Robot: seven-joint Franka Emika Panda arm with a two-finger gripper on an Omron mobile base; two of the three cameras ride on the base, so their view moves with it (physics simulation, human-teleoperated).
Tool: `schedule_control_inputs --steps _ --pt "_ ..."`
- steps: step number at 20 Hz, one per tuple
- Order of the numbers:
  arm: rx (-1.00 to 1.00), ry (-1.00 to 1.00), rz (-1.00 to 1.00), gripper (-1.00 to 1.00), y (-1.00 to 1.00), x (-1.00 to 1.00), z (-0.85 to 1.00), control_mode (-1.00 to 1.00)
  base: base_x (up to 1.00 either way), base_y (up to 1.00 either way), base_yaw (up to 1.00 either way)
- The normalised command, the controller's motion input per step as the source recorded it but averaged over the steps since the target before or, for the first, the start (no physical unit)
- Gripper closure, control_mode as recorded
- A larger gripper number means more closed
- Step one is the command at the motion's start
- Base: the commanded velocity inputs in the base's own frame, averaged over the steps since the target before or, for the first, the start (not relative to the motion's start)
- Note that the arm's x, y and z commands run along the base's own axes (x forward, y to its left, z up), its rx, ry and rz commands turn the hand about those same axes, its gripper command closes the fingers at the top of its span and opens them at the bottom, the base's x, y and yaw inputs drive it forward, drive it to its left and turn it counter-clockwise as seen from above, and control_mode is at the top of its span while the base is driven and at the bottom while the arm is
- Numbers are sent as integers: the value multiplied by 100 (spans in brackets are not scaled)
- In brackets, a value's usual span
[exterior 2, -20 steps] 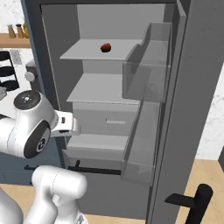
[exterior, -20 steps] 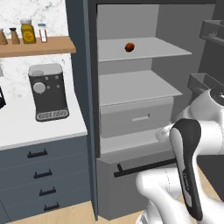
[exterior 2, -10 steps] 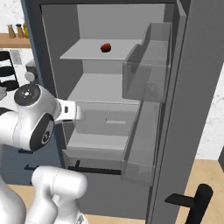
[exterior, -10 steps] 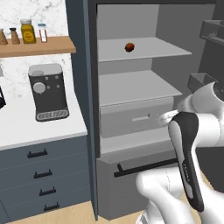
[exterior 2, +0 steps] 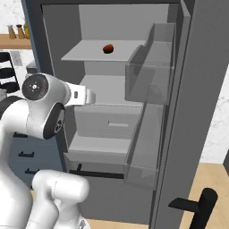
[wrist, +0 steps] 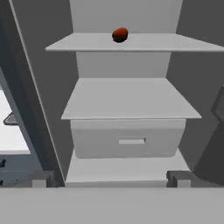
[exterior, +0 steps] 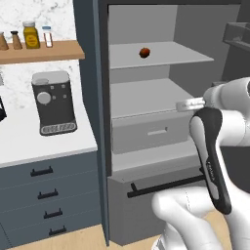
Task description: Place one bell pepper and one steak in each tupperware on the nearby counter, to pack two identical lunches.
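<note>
- The fridge (exterior: 161,122) door stands open, and one red pepper (exterior: 144,52) sits alone on the top shelf (exterior: 161,54), near the middle.
- In the hand view the pepper (wrist: 120,35) is high up and the drawer (wrist: 131,140) is straight ahead, so the hand is aimed too low.
- The gripper (wrist: 109,180) is open wide and holds nothing; its two grey tips stand far apart at the bottom of the hand view.
- The step now looks like reaching for that pepper.
- To do it well, the hand should lift until the pepper sits right between the tips, then go straight in above the shelf.
- It should not bump the shelf edge or the clear door bins (exterior 2: 147,76) on the right.
- The pepper is round and shiny, so it may roll. Close on its fat middle, gently, with a finger on each side.
- The white counter (exterior: 44,141) with the coffee machine (exterior: 52,102) is to the left of the fridge.
- I cannot see any steak or tupperware here.
</note>
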Motion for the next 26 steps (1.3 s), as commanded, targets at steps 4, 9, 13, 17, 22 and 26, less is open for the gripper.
schedule_control_inputs --steps 4,9,13,17,22,26 --pt "8 -25 -6 -100 0 61 56 -100 0 0 0" --pt "4 -17 -2 -100 0 52 47 -100 0 0 0" --pt "0 -3 0 -100 0 37 44 -100 0 0 0" --pt "0 0 0 -100 0 27 55 -100 0 0 0" --pt "0 0 0 -100 0 30 38 -100 0 0 0" --pt "0 0 0 -100 0 41 -1 -100 0 0 0"
